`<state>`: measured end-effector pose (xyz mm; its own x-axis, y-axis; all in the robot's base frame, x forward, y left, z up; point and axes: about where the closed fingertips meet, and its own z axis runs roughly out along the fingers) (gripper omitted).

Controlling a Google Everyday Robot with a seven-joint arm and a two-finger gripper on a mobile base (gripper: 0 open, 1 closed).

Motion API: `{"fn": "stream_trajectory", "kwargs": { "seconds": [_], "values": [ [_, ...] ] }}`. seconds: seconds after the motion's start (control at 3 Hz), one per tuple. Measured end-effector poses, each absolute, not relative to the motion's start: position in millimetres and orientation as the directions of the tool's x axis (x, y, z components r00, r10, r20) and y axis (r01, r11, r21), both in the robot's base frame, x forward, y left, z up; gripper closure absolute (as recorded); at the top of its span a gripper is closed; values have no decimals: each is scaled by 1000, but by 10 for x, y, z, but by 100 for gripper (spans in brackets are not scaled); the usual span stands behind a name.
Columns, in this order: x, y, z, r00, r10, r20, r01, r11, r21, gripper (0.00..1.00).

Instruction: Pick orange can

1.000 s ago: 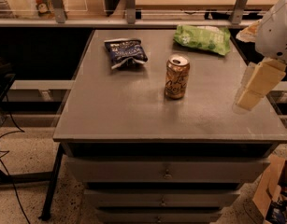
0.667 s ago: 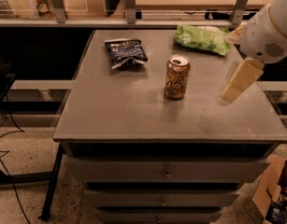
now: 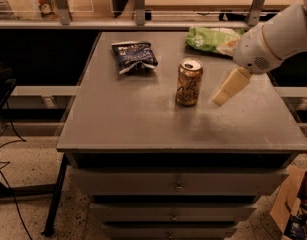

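Note:
The orange can (image 3: 188,82) stands upright near the middle of the grey table (image 3: 143,119), orange-gold with dark cursive lettering and a silver top. My gripper (image 3: 224,94) comes in from the right on a white arm and hangs just above the table, a short way to the right of the can and apart from it. It holds nothing that I can see.
A dark blue snack bag (image 3: 134,55) lies at the back left of the table. A green snack bag (image 3: 212,39) lies at the back right, partly behind my arm. A rail with posts runs behind the table. Drawers sit under the tabletop. A cardboard box (image 3: 293,204) stands on the floor at right.
My gripper has moved left across the table, from near the right edge to close beside the can. The can and bags have not moved.

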<state>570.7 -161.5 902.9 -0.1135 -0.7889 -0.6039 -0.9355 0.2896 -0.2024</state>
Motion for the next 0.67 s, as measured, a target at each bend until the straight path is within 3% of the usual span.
{"fn": "stream_trajectory", "kwargs": {
  "seconds": [0.33,0.67],
  "values": [
    [5878,-1386,8929,-98,-710,-697,-942,293,-166,0],
    [6000,-1152,8886,-80,-634,-770,-949,284,-135,16]
  ]
}}
